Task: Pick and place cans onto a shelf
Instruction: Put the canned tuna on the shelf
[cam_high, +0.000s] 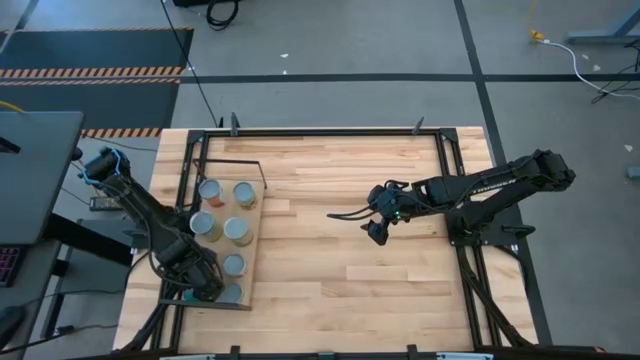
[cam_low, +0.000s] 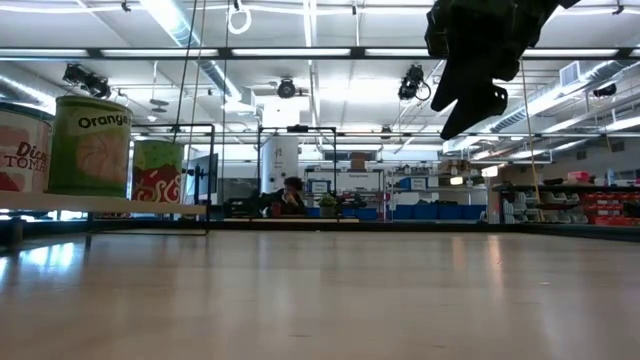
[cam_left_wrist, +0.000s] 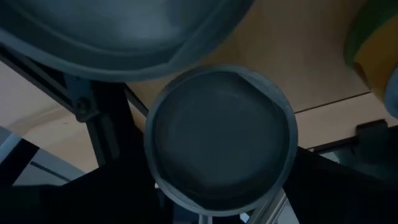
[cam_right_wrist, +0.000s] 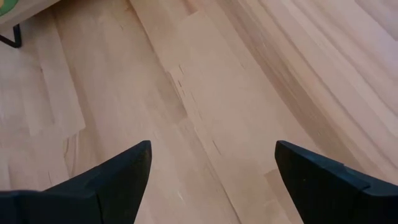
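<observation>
Several cans with silvery-blue tops (cam_high: 237, 231) stand upright on the shelf (cam_high: 222, 208) at the table's left. In the low view they show labelled sides (cam_low: 90, 145) on the board (cam_low: 100, 205). My left gripper (cam_high: 205, 282) is low over the shelf's near end, right at the nearest can (cam_high: 230, 293). That can's round top (cam_left_wrist: 221, 137) fills the middle of the left wrist view and hides what lies below it. My right gripper (cam_high: 378, 232) hangs open and empty above the middle of the table (cam_right_wrist: 213, 155).
A second can top (cam_left_wrist: 118, 31) and a yellow-green can (cam_left_wrist: 373, 50) stand close around my left gripper. The shelf's black frame (cam_left_wrist: 99, 124) runs beside the nearest can. Bare plank tabletop (cam_high: 330, 270) lies between the shelf and my right arm. A person sits far off in the room (cam_low: 292, 195).
</observation>
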